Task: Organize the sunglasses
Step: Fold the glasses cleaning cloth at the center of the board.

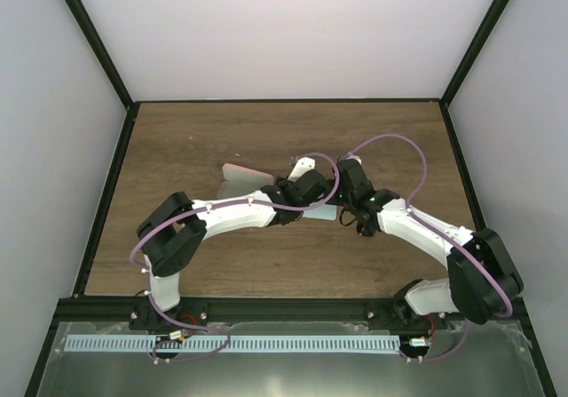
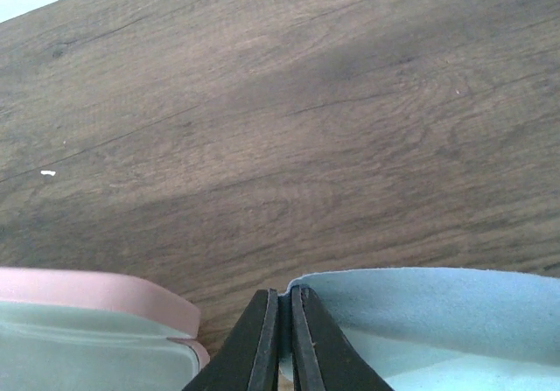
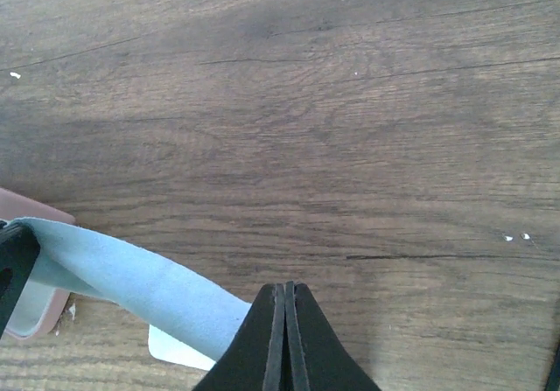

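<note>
At the middle of the desk (image 1: 222,131), a light blue cloth (image 3: 149,282) is held between the 2 arms. The left fingers (image 2: 281,312) are seen almost closed, with 1 edge of the cloth pinched between them. The right fingers (image 3: 286,303) are pressed fully together, and the other end of the cloth is drawn in at them, so that the cloth is stretched as a band from 1 arm to the other. A pink case (image 2: 96,290) is laid open just beside the left fingers, on the side towards the desk's left edge, with its pale green lining shown. The sunglasses are not made out in any view; their place cannot be told.
</note>
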Robot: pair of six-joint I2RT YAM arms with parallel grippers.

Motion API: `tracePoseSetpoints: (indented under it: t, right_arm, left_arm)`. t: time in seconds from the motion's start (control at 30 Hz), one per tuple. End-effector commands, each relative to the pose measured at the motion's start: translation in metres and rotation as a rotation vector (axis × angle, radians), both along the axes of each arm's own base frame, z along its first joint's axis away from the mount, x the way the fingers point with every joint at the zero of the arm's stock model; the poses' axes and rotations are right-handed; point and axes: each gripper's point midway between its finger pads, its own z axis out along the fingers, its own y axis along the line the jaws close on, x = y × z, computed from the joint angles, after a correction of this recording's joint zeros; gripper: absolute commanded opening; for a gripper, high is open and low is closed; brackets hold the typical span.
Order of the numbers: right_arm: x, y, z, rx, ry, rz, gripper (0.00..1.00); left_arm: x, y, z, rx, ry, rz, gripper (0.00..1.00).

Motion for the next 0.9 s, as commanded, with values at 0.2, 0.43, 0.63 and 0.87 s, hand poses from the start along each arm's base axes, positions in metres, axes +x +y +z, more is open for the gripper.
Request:
tracePoseSetpoints:
  t: [0.2, 0.43, 0.63, 0.87]
  right_arm:
    - [0.021, -0.001, -0.003, -0.026, -0.01, -0.036, 0.01]
    - [0.028, -0.006, -0.018, -0.054, 0.016, -0.061, 0.01]
    - [0.032, -0.007, -0.033, -0.074, 0.037, -0.07, 0.01]
    - [0.034, -0.006, -0.04, -0.077, 0.048, -0.067, 0.01]
  left_arm:
    - [0.017, -0.004, -0.009, 0.025, -0.011, 0.008, 0.09]
    - [0.025, -0.001, -0.018, 0.051, -0.018, 0.01, 0.09]
    - [0.029, -0.001, -0.03, 0.071, -0.014, 0.01, 0.09]
    - [0.029, -0.003, -0.039, 0.077, -0.003, 0.0, 0.08]
